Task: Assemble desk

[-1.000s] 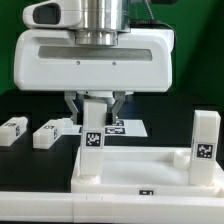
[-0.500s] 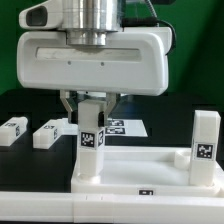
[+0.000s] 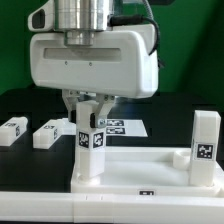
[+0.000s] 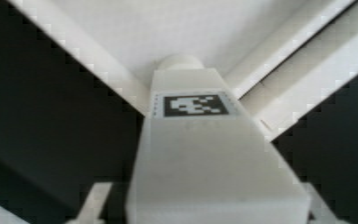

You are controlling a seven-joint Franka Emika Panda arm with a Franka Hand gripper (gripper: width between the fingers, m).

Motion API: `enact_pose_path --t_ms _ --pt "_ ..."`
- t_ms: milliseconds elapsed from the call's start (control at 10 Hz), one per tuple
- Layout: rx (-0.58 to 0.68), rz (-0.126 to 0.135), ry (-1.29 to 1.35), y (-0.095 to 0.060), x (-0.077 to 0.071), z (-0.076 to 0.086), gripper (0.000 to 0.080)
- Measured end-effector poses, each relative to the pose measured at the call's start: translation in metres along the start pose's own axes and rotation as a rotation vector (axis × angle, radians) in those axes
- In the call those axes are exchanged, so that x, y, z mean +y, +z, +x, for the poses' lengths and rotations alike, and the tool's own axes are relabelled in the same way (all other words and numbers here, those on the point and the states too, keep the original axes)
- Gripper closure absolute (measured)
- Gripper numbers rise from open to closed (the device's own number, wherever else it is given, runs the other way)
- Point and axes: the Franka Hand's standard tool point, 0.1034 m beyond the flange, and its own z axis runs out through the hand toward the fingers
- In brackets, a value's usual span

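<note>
The white rimmed tabletop lies at the front of the table. A white square leg stands upright on its corner at the exterior view's left, and my gripper is shut on that leg from above. The leg's tag is turned toward the exterior view's left. A second leg stands upright on the tabletop's corner at the right. In the wrist view the held leg fills the middle, its tag facing the camera, with the tabletop's rim beyond it and my gripper closed around its sides.
Two loose white legs lie on the black table at the exterior view's left. The marker board lies flat behind the tabletop. The arm's wide white head hangs over the left corner.
My gripper and wrist have turned about the upright axis, and the held leg has turned with them: its tag now faces more toward the exterior view's left.
</note>
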Motion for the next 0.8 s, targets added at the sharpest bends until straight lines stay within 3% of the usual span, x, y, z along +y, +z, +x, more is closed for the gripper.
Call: enact_pose_path --t_ms 300,400,500,600,700,800 --pt "-0.002 0.003 0.058 0.0 -0.0012 -0.0011 0.0509" --pt "-0.002 0.003 0.019 0.0 -0.0018 -0.0017 0.0426" --pt "-0.002 0.003 -0.017 0.0001 -0.0031 -0.003 0.0283" --pt "-0.002 0.003 -0.11 0.0001 -0.0051 -0.005 0.0283" --pt "-0.002 0.003 -0.214 0.0001 -0.0058 -0.0057 0.0178" --pt "-0.002 0.004 -0.281 0.0001 -0.0066 -0.0065 0.0155"
